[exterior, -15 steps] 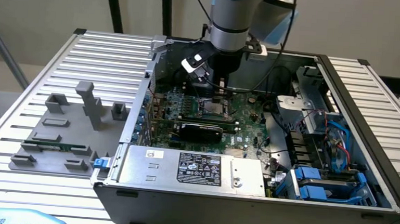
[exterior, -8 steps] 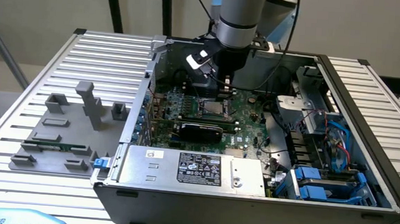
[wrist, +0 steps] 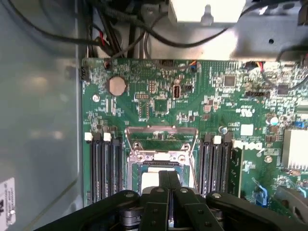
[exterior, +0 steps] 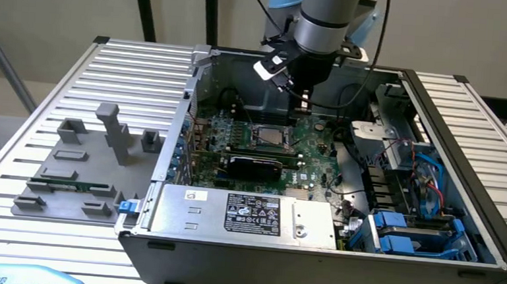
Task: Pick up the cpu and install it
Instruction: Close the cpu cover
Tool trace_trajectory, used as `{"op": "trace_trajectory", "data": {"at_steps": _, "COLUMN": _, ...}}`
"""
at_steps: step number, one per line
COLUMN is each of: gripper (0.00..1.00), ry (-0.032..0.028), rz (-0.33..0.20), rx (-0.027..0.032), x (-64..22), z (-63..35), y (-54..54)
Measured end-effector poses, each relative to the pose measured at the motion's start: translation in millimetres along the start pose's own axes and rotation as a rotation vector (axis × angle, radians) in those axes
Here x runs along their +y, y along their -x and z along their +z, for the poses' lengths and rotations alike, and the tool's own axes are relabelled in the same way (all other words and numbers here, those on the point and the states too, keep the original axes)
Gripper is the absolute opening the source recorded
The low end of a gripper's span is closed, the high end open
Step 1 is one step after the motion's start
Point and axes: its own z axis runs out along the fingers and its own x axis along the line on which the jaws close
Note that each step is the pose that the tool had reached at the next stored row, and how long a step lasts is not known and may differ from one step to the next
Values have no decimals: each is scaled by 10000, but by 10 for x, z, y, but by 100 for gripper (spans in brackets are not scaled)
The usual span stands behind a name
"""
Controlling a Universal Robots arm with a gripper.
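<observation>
One open computer case (exterior: 316, 271) holds a green motherboard (exterior: 315, 142), a silver power supply (exterior: 241, 210), blue drive cages (exterior: 411, 234) and loose cables. Inside the case, the cpu (exterior: 269, 138) lies flat in the motherboard's socket, and the socket's metal frame (wrist: 161, 137) shows at its edge. The gripper (exterior: 300, 104) hangs in the case's open top just above the cpu, fingers pressed together, gripping nothing. Outside the case, on the exterior view's left, a grey fixture (exterior: 58, 170) carries a green memory stick (exterior: 70, 186).

Shut jaws hang over the cpu (wrist: 149, 182) in the socket (wrist: 136, 158) (retention frame (wrist: 161, 136) open) on the motherboard (wrist: 159, 96).
</observation>
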Motion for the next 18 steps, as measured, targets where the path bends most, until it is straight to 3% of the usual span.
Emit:
{"op": "trace_trajectory", "data": {"at_steps": 5, "gripper": 11, "ry": -164, "rz": 4, "rx": 6, "x": 194, "z": -113, "y": 11}}
{"op": "trace_trajectory", "data": {"at_steps": 8, "gripper": 11, "ry": -226, "rz": 4, "rx": 18, "x": 333, "z": -130, "y": 13}}
{"op": "trace_trajectory", "data": {"at_steps": 13, "gripper": 11, "ry": -276, "rz": 4, "rx": 64, "x": 554, "z": -138, "y": 12}}
{"op": "trace_trajectory", "data": {"at_steps": 18, "gripper": 11, "ry": -280, "rz": 1, "rx": 117, "x": 647, "z": -94, "y": 13}}
